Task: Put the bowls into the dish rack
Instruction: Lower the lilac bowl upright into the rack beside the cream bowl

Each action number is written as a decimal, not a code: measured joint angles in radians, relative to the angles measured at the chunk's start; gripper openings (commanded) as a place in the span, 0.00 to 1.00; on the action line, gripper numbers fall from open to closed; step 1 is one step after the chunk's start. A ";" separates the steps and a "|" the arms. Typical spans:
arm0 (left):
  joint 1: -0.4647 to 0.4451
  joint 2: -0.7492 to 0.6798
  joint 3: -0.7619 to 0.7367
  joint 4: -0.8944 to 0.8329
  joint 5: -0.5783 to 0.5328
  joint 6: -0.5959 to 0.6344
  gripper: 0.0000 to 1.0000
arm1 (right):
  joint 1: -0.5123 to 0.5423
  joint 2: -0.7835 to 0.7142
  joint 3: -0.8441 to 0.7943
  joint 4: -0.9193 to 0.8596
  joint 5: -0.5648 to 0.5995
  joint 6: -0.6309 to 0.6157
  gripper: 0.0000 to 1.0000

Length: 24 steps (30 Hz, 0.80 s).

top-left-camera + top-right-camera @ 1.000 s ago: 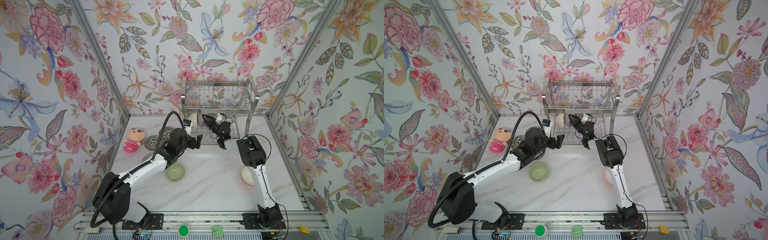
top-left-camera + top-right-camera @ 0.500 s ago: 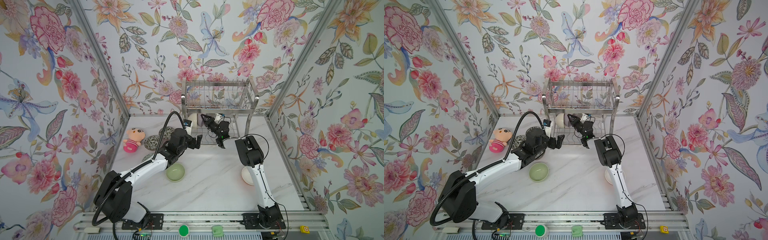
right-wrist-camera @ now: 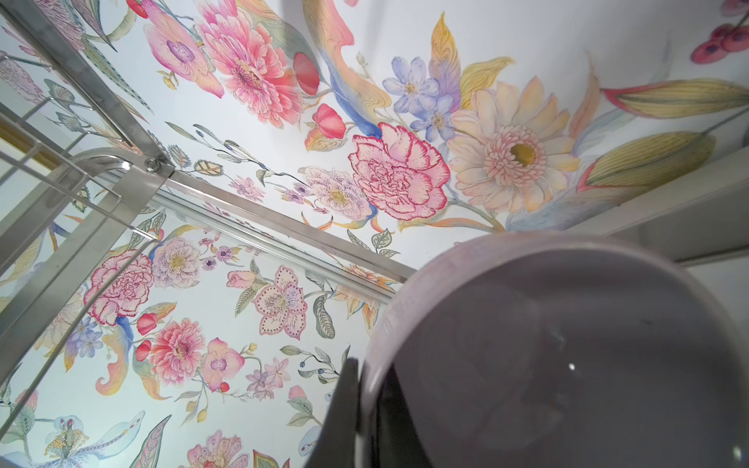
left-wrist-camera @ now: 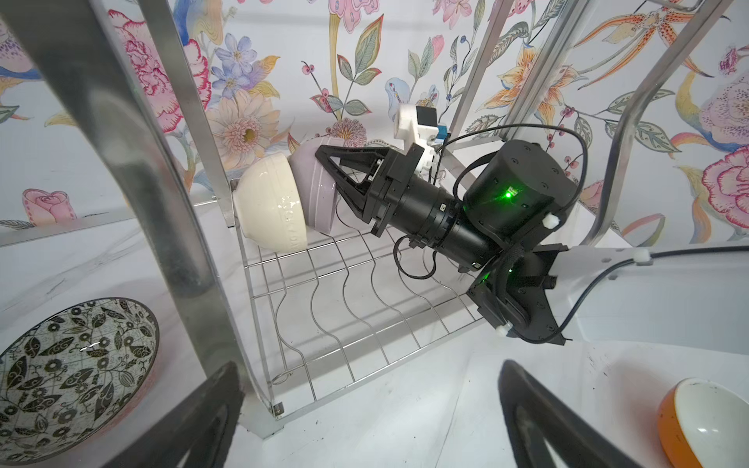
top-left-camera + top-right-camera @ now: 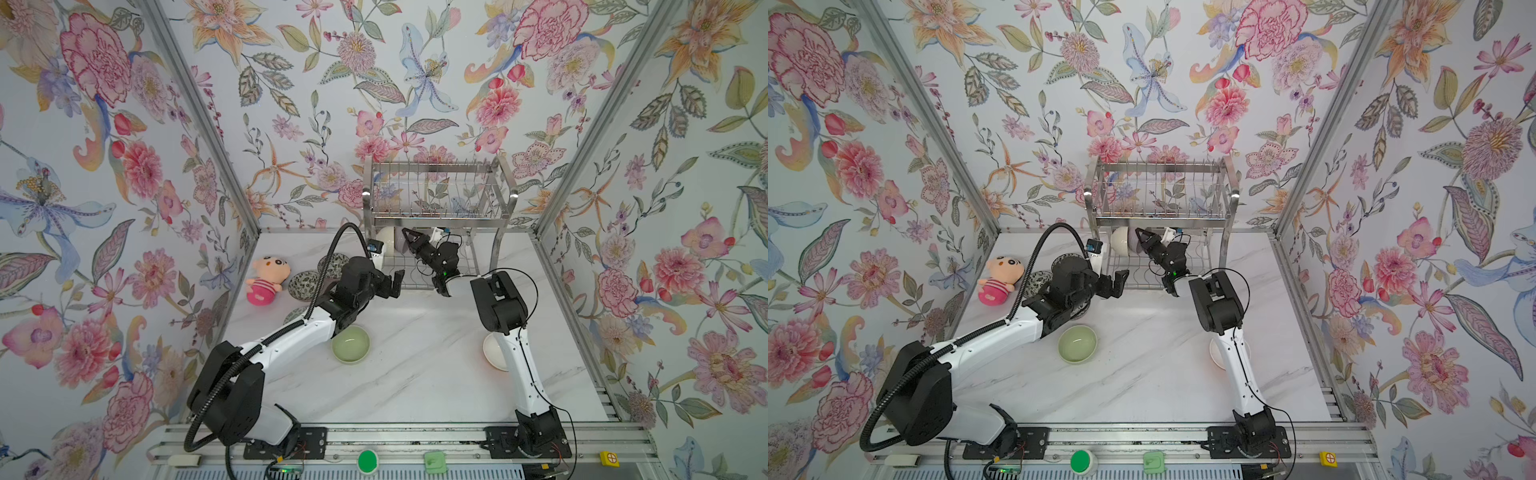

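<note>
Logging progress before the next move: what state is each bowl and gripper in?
cream bowl: on its side on the lower shelf of the dish rack
lilac bowl: on its side against the cream bowl
pale green bowl: upright on the table
orange-outside bowl: upright on the table
leaf-patterned bowl: upright on the table
left gripper: open, empty
right gripper: shut on the lilac bowl's rim

The left arm (image 5: 291, 340) and right arm (image 5: 519, 361) share white link shells and bulky black joint housings. A ribbed black hose (image 5: 351, 225) runs along the left one; thin black cables (image 4: 527, 126) trail the right. The right pincer (image 4: 322, 152) has black, open-framed triangular fingers, a white camera mount (image 4: 407, 121) behind them, and a green light (image 4: 508, 194) on its round wrist housing.
</note>
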 measured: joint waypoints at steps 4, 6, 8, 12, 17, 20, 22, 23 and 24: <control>0.000 0.000 0.000 -0.001 -0.012 0.000 0.99 | -0.004 0.000 -0.002 0.003 -0.002 0.007 0.10; 0.000 -0.001 0.000 -0.002 -0.014 0.000 0.99 | -0.006 0.000 -0.002 0.003 -0.005 0.013 0.13; 0.000 -0.001 0.000 -0.003 -0.014 0.000 0.99 | -0.008 0.000 -0.002 0.002 -0.008 0.015 0.16; 0.000 -0.001 0.000 -0.010 -0.014 0.000 0.99 | -0.015 0.000 -0.002 -0.002 -0.015 0.018 0.16; 0.000 -0.001 0.000 -0.016 -0.014 0.000 0.99 | -0.018 0.000 -0.003 -0.006 -0.016 0.018 0.18; 0.000 -0.001 0.000 -0.016 -0.014 0.000 0.99 | -0.018 0.000 -0.003 -0.006 -0.016 0.018 0.19; 0.000 -0.001 0.000 -0.016 -0.014 0.000 0.99 | -0.018 0.000 -0.003 -0.006 -0.018 0.018 0.22; 0.000 -0.001 0.000 -0.016 -0.014 0.000 0.99 | -0.018 0.000 -0.003 -0.006 -0.019 0.017 0.23; 0.000 -0.001 0.000 -0.017 -0.014 0.000 0.99 | -0.018 0.000 -0.003 -0.007 -0.020 0.016 0.24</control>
